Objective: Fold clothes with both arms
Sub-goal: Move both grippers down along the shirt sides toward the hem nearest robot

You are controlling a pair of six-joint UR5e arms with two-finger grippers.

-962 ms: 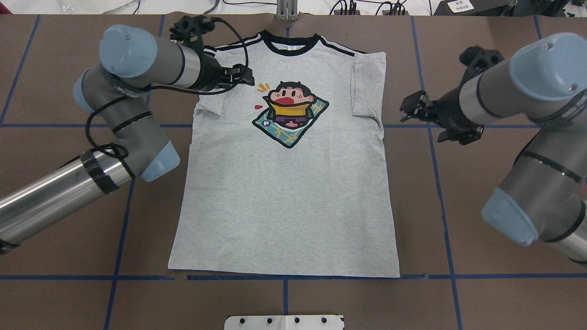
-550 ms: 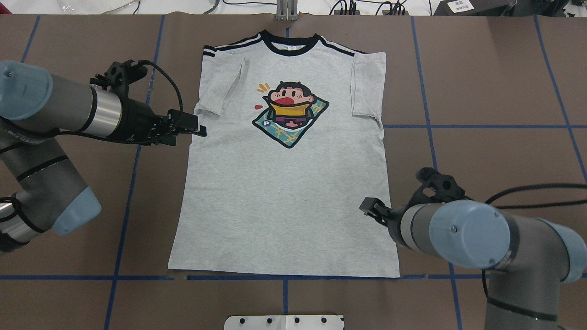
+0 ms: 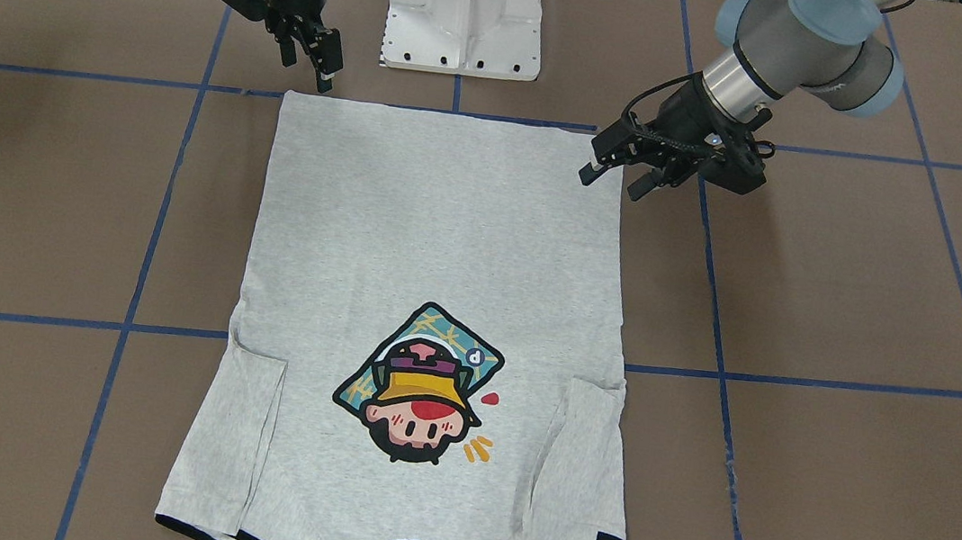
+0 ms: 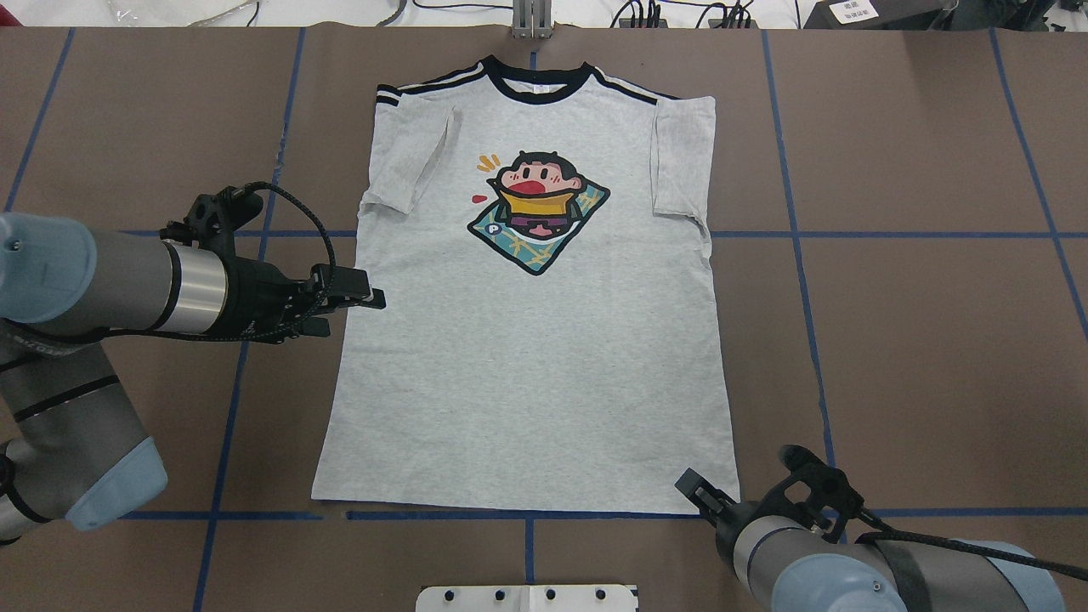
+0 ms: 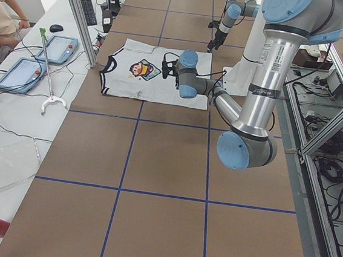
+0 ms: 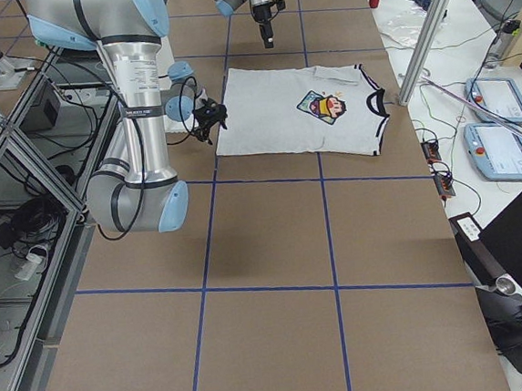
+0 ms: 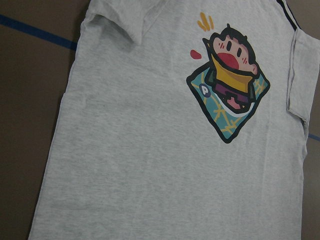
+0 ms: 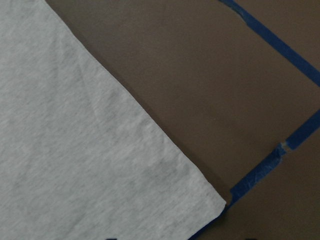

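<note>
**A:** How does the left tool stand?

**B:** Its two black fingers are spread apart and grip nothing. It hangs above the side edge of the light heather-grey short-sleeved T-shirt, on the robot's left, clear of the cloth.

**A:** And the right tool?

**B:** Its fingers are parted too, and empty. It sits just beside the hem corner on the robot's right; whether it touches the fabric I cannot tell.

**A:** Where is the shirt?

**B:** It lies flat on the brown worktop with blue tape lines, print up. The black collar points away from the robot, both sleeves are folded in onto the chest, and the hem is towards the white pedestal base.
</note>
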